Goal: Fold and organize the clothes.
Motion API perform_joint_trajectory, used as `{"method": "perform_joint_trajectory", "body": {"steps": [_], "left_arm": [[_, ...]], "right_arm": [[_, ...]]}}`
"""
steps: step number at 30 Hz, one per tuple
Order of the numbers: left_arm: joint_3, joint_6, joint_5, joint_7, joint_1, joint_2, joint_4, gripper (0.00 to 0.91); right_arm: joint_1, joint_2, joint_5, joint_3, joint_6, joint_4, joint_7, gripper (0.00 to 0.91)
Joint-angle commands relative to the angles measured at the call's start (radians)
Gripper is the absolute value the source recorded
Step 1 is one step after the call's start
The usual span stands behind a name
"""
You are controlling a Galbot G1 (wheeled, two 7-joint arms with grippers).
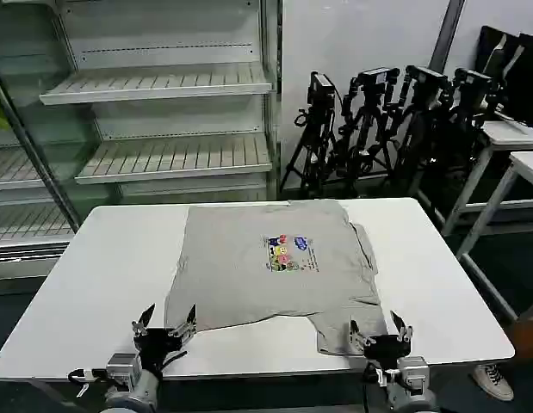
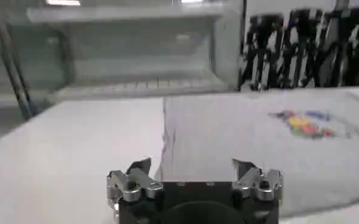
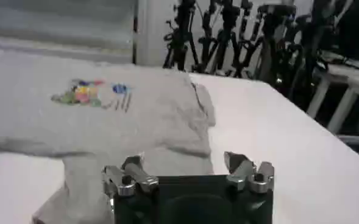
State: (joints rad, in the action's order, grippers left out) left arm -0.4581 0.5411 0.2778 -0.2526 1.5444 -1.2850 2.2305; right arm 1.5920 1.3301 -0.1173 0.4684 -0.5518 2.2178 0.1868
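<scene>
1. The T-shirt [image 1: 266,267] lies flat on the white tabletop [image 1: 111,267], print side up, with the multicolour print [image 1: 288,254] near its middle; the side toward the shelves looks already turned in to a straight edge, while a sleeve [image 1: 343,331] sticks out past the edge nearest the robot, so by my reading the fold is only begun
2. The left gripper [image 1: 165,325] hovers just off the shirt's near-left corner, fingers [image 2: 129,178] spread apart and holding nothing
3. The right gripper [image 1: 379,332] sits at the near-right of the shirt, just beside the loose sleeve, fingers [image 3: 125,173] likewise apart and empty; in the right wrist view the sleeve cloth lies directly ahead of them
4. The step in hand looks like the approach for a pinch on the near edge. The next move calls for both grippers to come down on the cloth together, one at the near-left corner and one at the sleeve, pinching the fabric without scraping the tabletop, then carrying that edge over toward the print
5. A second layer of grey cloth [image 1: 366,245] peeks out at the shirt's right edge; whether it is another garment or the shirt's own sleeve I cannot tell, and it may drag along in a fold
6. Beyond the shirt stand empty shelves [image 1: 163,155] and a cluster of tripods [image 1: 378,120]; a side table [image 1: 524,163] is off to the right. None of these touches the shirt or blocks the grippers
</scene>
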Motion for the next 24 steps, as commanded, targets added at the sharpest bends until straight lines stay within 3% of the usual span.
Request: {"method": "perform_joint_trajectory", "body": {"steps": [1,2,3,4,5,6,7,24], "left_arm": [[0.001,0.037,0.045,-0.010,-0.010,0.016,-0.085,0.907],[0.001,0.037,0.045,-0.010,-0.011,0.016,-0.088,0.897],[0.001,0.037,0.045,-0.010,-0.013,0.016,-0.094,0.725],[0.003,0.037,0.046,-0.009,-0.013,0.017,-0.099,0.181],[0.003,0.037,0.047,-0.008,-0.012,0.017,-0.100,0.020],[0.005,0.037,0.052,-0.007,-0.010,0.018,-0.100,0.020],[0.008,0.037,0.062,-0.005,-0.006,0.019,-0.099,0.020],[-0.001,0.037,0.150,0.008,0.017,0.026,-0.063,0.020]], "right_arm": [[0.030,0.004,0.008,0.000,-0.006,-0.031,-0.002,0.907],[0.030,0.005,0.008,-0.003,-0.006,-0.033,-0.002,0.736],[0.030,0.007,0.007,-0.006,-0.007,-0.035,-0.002,0.655],[0.031,0.009,0.007,-0.008,-0.007,-0.037,-0.001,0.403],[0.032,0.010,0.007,-0.009,-0.007,-0.038,-0.001,0.171],[0.033,0.010,0.006,-0.009,-0.007,-0.038,-0.002,0.040],[0.033,0.010,0.002,-0.010,-0.007,-0.039,-0.003,0.000],[0.049,0.012,-0.052,-0.023,0.009,-0.025,-0.003,0.000]]}}
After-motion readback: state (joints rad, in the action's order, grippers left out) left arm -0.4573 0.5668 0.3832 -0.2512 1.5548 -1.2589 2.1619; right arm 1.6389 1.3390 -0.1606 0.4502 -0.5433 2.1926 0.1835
